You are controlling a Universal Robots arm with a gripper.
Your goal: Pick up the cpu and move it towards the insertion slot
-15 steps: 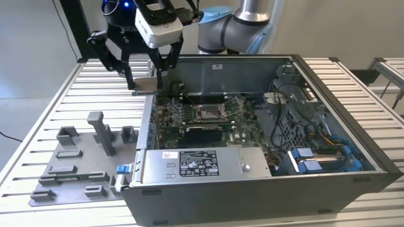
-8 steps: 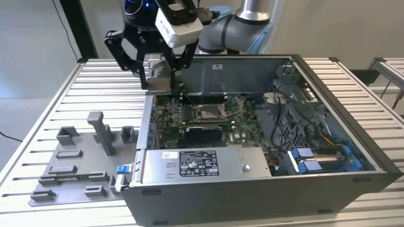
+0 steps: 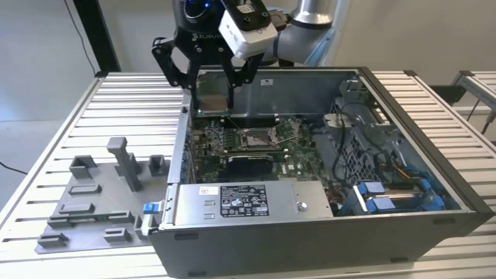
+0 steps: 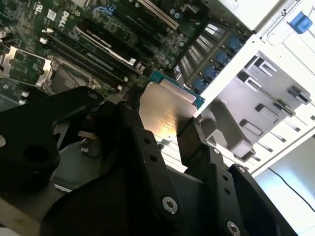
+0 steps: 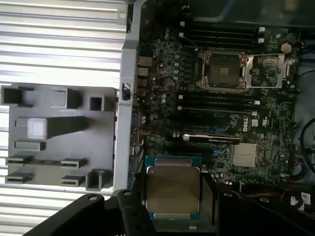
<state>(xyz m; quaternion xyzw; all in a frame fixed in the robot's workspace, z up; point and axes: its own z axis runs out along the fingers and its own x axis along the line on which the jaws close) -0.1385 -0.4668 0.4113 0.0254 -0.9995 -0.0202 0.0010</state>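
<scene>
cpu (image 5: pixel 172 192) clamped in the claw (image 3: pixel 211 86), not at the slot (image 3: pixel 256 138) yet
In both wrist views the cpu is seen pinched by two opposite edges between the black fingers (image 4: pixel 189 140), silver top showing, held clear above the board (image 5: pixel 162 64). In the exterior view the claw is hung over the case's (image 3: pixel 310 247) far rim, at about 11 o'clock from the slot and well apart from it
</scene>
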